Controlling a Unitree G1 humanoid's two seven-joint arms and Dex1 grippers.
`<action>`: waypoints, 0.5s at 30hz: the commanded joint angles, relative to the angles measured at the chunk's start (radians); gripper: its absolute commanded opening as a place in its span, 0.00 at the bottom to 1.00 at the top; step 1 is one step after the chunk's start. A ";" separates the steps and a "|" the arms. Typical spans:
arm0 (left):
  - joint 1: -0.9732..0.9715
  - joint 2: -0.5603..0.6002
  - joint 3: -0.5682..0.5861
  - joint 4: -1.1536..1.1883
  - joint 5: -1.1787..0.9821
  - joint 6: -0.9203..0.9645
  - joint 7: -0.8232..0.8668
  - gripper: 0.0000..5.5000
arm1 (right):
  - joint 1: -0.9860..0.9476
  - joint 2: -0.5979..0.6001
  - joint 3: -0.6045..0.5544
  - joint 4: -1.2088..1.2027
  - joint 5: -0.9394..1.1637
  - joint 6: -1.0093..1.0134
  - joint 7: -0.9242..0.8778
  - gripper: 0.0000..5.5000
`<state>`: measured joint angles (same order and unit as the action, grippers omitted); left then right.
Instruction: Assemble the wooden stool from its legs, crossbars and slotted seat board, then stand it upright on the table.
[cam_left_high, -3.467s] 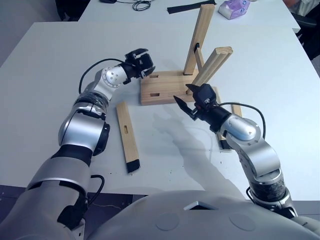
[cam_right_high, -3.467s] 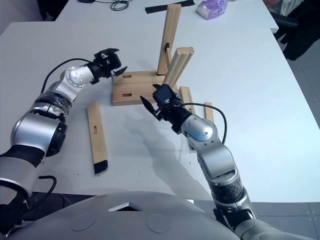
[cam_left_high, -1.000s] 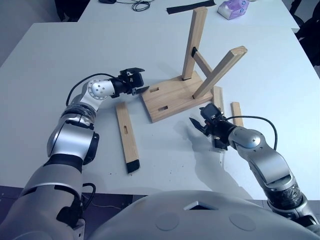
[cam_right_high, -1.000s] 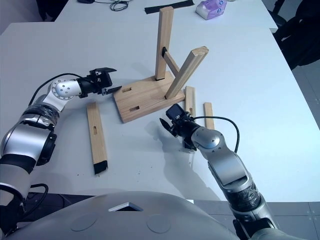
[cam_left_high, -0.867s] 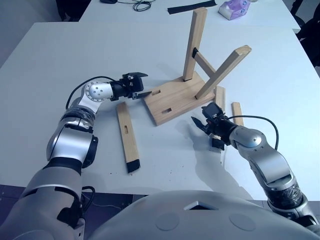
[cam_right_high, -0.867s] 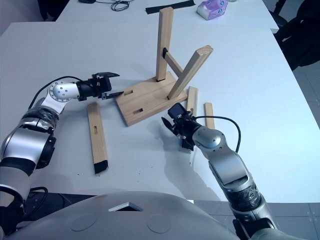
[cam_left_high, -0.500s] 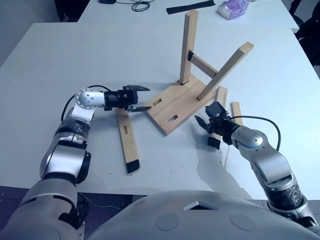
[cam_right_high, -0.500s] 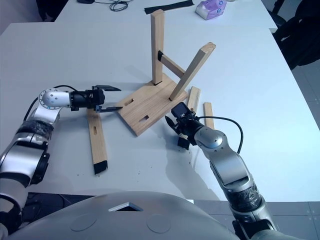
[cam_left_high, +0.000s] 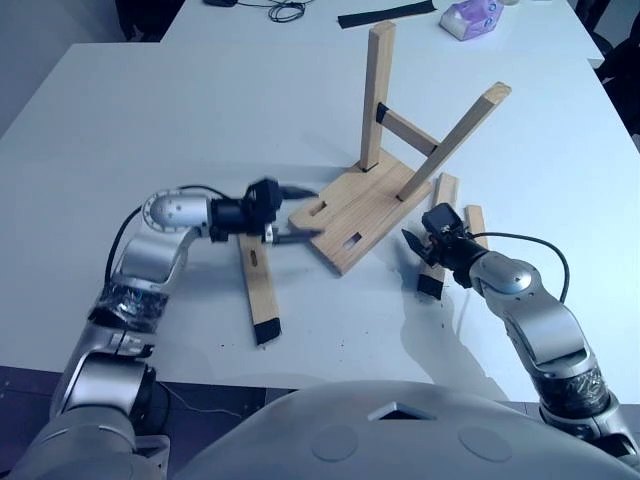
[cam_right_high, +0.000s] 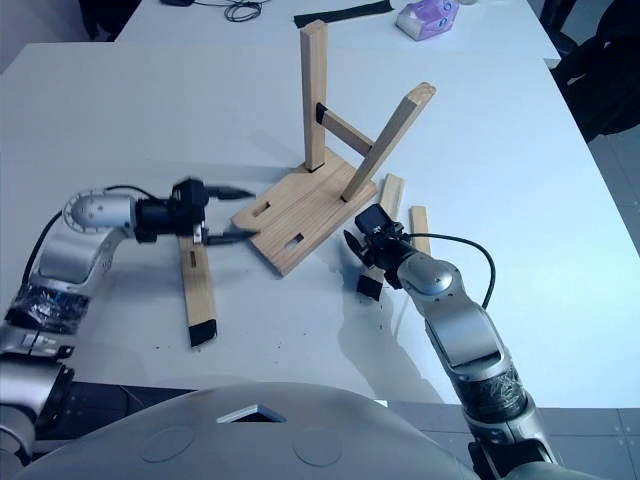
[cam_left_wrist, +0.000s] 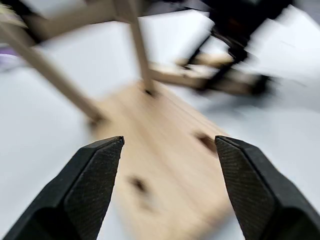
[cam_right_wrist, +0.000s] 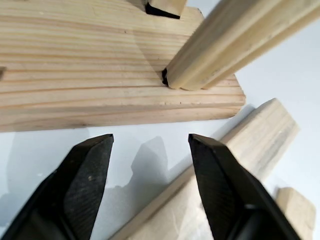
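- The slotted seat board (cam_left_high: 352, 213) is a flat slab of pale wood with visible grain, lying near the middle of the white table (cam_left_high: 150, 120), turned so one corner points at the robot.
- Two square-section legs are plugged into its far end. The upright leg (cam_left_high: 375, 95) stands pretty much straight, and the tilted leg (cam_left_high: 455, 140) leans out to the right.
- One thin crossbar (cam_left_high: 405, 128) runs between those two, with a black joint where it meets the upright leg.
- Two empty rectangular slots show in the board's near half.
- Loose parts, three in all: a long loose leg (cam_left_high: 257, 285) with a slot in it and a black tip, lying left of the board; a second loose leg (cam_left_high: 441, 195), also black-tipped, just right of the board; and a short stick (cam_left_high: 472, 218) right beside that one.
- The left gripper (cam_left_high: 300, 212) comes in low and horizontal from the left, right at the board's left corner. Its black wedge-shaped fingers (cam_left_wrist: 95, 190) are spread wide, gripping nothing.
- The right gripper (cam_left_high: 420, 248) sits low by the board's right edge, over the second loose leg. Its jaws are parted too, nothing between them.
- On the next table back: a black strip (cam_left_high: 385, 14), cables and a purple pack (cam_left_high: 468, 17).
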<state>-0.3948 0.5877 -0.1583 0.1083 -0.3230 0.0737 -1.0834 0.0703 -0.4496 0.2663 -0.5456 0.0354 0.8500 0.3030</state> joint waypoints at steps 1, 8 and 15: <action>-0.162 -0.053 0.008 0.225 0.127 -0.126 0.110 0.62 | -0.007 -0.001 0.000 0.015 -0.009 -0.011 0.005 0.50; -0.311 -0.068 -0.104 0.795 0.471 -0.576 0.351 0.62 | -0.042 0.009 0.027 0.044 -0.013 -0.028 0.021 0.50; -0.288 -0.070 -0.166 1.000 0.608 -0.811 0.410 0.62 | -0.098 0.045 0.042 0.077 -0.015 -0.026 0.022 0.50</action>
<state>-0.6930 0.5267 -0.3046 1.0939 0.2644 -0.6761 -0.6579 -0.0026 -0.4171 0.3096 -0.4842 0.0246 0.8250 0.3261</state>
